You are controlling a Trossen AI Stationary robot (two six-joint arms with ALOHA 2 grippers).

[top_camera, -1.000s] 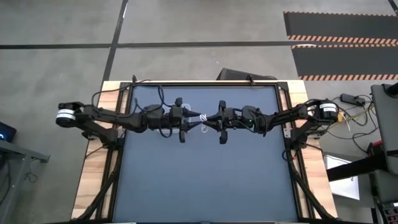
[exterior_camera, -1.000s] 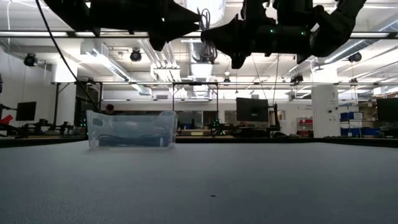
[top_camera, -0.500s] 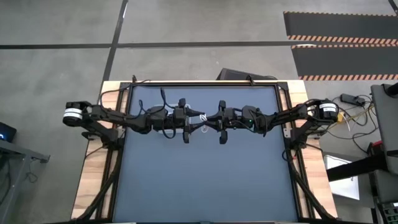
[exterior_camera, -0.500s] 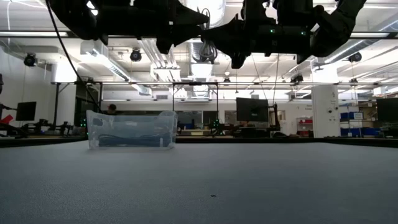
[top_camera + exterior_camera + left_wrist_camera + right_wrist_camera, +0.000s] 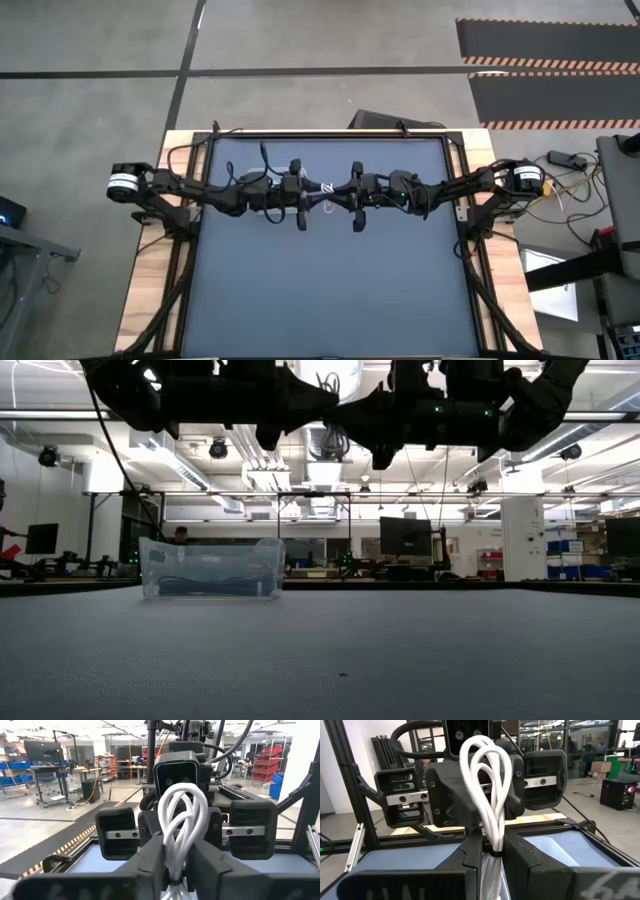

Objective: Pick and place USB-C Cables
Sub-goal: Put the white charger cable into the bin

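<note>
A white USB-C cable bundle (image 5: 326,188) hangs high above the table between my two grippers, which face each other over the middle. My left gripper (image 5: 308,192) comes from the table's left and my right gripper (image 5: 345,192) from its right. Both are shut on this bundle. The left wrist view shows its loops (image 5: 182,810) standing up between my left gripper's (image 5: 176,855) fingers. In the right wrist view the loops (image 5: 487,775) stand up from my right gripper (image 5: 492,845). A clear box (image 5: 210,568) rests by its base on the table and holds dark, thin cables. My left gripper pinches the white bundle between its two fingers, low on the loops just above the tie (image 5: 172,881). The fingers come level from the table's left. The bundle is lifted clear, loops upward. My right gripper pinches the same bundle between its two fingers at the dark tie (image 5: 492,852). Its fingers come level from the table's right. The bundle stands upright in the hold, clear of the table.
The dark table mat (image 5: 330,290) lies far below both arms. An aluminium frame (image 5: 330,134) borders the table's far edge. In the low view the box stands toward the far left, with open mat (image 5: 400,650) in front of it.
My left arm has moved toward the table's right, bringing its gripper up to the bundle and the right gripper. The right arm has kept still with the bundle.
</note>
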